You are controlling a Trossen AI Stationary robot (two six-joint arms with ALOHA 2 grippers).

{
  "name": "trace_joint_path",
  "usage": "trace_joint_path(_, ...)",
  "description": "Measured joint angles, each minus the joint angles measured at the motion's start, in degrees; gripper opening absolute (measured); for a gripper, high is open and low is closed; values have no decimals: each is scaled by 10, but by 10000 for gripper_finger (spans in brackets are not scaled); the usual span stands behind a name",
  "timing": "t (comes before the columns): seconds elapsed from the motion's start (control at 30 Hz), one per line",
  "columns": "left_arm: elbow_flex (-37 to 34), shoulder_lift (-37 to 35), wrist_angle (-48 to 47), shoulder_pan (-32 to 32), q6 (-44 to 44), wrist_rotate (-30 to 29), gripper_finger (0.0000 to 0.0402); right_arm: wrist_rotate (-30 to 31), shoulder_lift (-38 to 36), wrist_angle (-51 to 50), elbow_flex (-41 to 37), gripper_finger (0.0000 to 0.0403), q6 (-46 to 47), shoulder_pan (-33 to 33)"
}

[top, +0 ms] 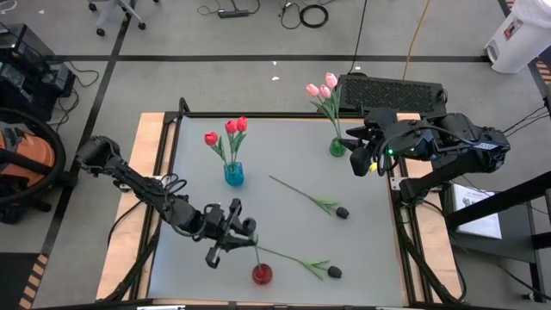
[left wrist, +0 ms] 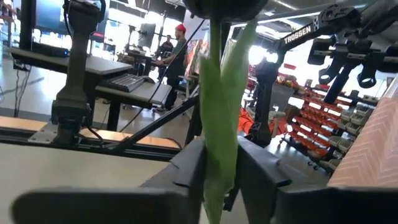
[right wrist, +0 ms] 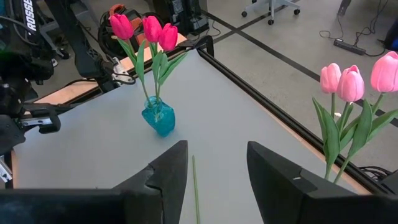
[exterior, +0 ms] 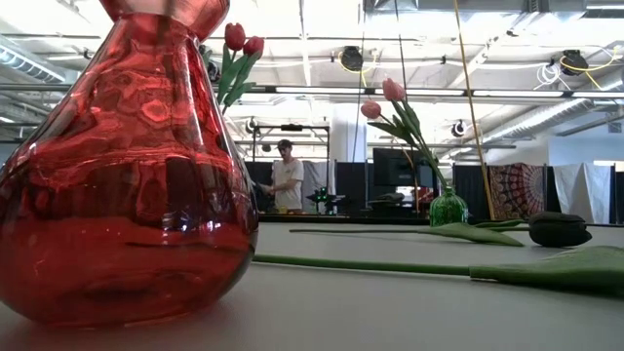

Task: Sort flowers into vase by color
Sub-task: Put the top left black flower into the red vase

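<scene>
My left gripper [top: 244,230] [left wrist: 219,180] is at the table's near side, just beyond the red vase [top: 262,274] [exterior: 127,175], shut on a black tulip [left wrist: 219,74]. Its dark head [left wrist: 217,6] shows past the fingers. Two more black tulips lie flat on the table, one in the middle [top: 342,211] and one beside the red vase [top: 333,271]. Three red tulips stand in the blue vase [top: 233,173] [right wrist: 158,116]. Three pink tulips stand in the green vase [top: 337,147] [exterior: 448,207]. My right gripper [top: 356,160] [right wrist: 217,168] hovers open and empty beside the green vase. My left gripper pinches the black tulip's green stem and leaf [left wrist: 217,143] between its two fingers, below the head. The fingers are level, pointing toward the table's right side, and lie across the stem. The tulip stands upright in the hold, head up. Its lower end runs down into the red vase.
A keyboard [top: 392,90] lies beyond the table's far right corner. A person [exterior: 287,180] stands in the room behind the table. Open tabletop lies between the blue vase and the middle tulip.
</scene>
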Motion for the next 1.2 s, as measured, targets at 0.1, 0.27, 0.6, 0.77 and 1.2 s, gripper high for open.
trace_joint_path(0.1,0,0,0,0,-16,1,122,0,0,0,0,157,0,0)
trace_joint_path(0.27,0,0,0,-3,-16,1,162,0,0,0,0,157,0,0)
trace_joint_path(0.6,0,0,-3,-14,-60,-17,240,0,0,0,0,157,0,0)
trace_joint_path(0.77,0,0,-6,-26,-75,-39,281,0,0,0,0,157,0,0)
trace_joint_path(1.2,0,-33,-1,-45,-39,-75,293,0,0,0,0,157,0,0)
